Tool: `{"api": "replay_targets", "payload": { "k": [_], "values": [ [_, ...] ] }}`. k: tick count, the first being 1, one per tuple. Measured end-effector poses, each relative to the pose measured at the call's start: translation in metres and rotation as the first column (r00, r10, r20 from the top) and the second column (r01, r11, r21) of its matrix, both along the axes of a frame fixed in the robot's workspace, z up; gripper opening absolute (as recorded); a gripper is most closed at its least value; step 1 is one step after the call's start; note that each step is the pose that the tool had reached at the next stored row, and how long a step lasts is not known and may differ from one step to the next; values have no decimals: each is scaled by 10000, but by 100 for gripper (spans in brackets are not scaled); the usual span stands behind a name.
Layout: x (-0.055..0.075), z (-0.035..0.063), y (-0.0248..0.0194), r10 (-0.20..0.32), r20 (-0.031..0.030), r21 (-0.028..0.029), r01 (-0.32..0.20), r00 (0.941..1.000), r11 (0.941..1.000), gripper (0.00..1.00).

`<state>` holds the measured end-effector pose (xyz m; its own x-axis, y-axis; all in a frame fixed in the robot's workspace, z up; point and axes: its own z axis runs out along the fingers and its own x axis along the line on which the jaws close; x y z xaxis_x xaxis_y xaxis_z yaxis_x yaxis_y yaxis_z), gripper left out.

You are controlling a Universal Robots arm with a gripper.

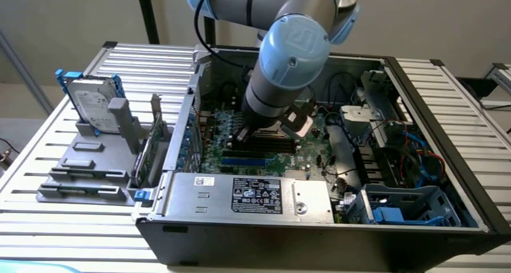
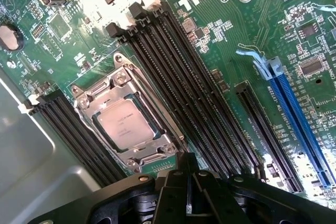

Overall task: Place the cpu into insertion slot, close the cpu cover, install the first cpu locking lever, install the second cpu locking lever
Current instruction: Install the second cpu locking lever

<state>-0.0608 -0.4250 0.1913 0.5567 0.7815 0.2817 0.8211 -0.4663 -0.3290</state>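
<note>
The cpu (image 2: 125,125), a pale silvery square, lies in the insertion slot (image 2: 84,109) on the green board. The silvery cpu cover (image 2: 159,149) lies flat around it, framing the chip. A thin metal lever (image 2: 152,98) runs along the socket's side nearest the memory slots. My gripper (image 2: 188,162) hovers just off one corner of the socket, shut, its black fingertips (image 2: 184,174) together and holding nothing. In the exterior view the arm's wrist (image 1: 276,114) reaches down into the open computer case over the board (image 1: 239,150).
Long black memory slots (image 2: 184,87) flank the socket, and a blue expansion slot (image 2: 296,114) lies further off. The case holds a power supply (image 1: 248,196), cables and a blue drive cage (image 1: 407,208). A hard drive (image 1: 88,102) stands in a grey holder outside the case.
</note>
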Motion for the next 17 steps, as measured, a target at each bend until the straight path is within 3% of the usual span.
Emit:
{"api": "replay_targets", "payload": {
  "k": [13, 17],
  "values": [
    [-25, -34, 53, -68, -1, -3, 68, 10000, 10000, 11],
    [-29, -43, 59, -77, 0, -84, 77, 10000, 9999, 11]
  ]
}}
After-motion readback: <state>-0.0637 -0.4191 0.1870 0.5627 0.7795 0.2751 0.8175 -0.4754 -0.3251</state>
